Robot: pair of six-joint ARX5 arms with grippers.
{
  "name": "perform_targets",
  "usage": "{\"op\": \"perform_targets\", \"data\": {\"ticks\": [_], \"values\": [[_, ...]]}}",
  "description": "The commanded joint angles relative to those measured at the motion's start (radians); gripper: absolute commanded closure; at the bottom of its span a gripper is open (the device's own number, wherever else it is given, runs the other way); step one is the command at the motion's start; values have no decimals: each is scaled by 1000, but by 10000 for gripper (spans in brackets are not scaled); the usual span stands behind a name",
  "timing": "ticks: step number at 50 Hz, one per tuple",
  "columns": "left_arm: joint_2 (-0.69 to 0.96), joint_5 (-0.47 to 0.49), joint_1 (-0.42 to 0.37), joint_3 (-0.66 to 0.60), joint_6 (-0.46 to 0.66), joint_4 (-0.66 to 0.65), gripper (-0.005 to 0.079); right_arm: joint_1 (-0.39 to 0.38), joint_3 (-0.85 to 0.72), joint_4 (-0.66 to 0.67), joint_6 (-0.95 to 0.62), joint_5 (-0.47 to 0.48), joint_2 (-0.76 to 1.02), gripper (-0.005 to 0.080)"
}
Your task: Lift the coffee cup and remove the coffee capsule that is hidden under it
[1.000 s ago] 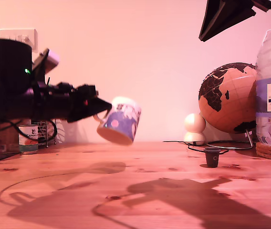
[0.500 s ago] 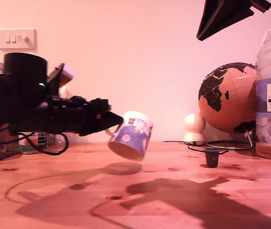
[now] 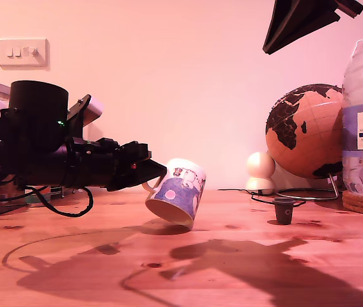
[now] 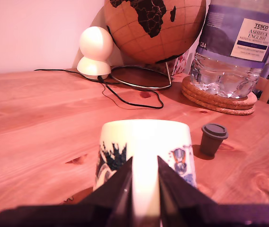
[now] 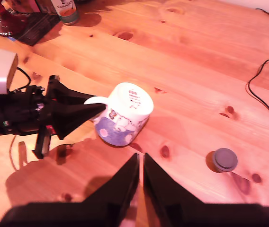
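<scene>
First end effector (image 3: 153, 174): my first gripper was clamped on the loop handle of the cream ceramic coffee cup with cartoon print and blue-purple band (image 3: 176, 192).
Cup position: tilted, upside down, lower edge at or just above the pine desk (image 3: 232, 256); contact could not be confirmed.
Second end effector (image 5: 139, 177): my second gripper hung above the desk with its fingers nearly together, holding nothing.
Capsule position: the small dark tapered coffee capsule (image 3: 284, 210) stood uncovered on the desk, well apart from the cup toward the exterior view's right, near the orange globe (image 3: 305, 131).
Step in hand: setting the cup aside. Judgement: level it before release so it does not roll; keep it away from the capsule.
Change from earlier frames: the cup and first arm had descended and shifted toward the exterior view's right; the capsule had not moved.
</scene>
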Motion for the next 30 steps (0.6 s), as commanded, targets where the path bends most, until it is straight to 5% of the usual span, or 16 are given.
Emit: {"op": "perform_targets", "data": {"ticks": [1, 30], "values": [[8, 2, -4, 17, 14, 8, 764, 5, 0, 4, 2, -4, -3, 763], [8, 10, -3, 17, 58, -150, 764, 5, 0, 12, 1, -4, -3, 763]]}}
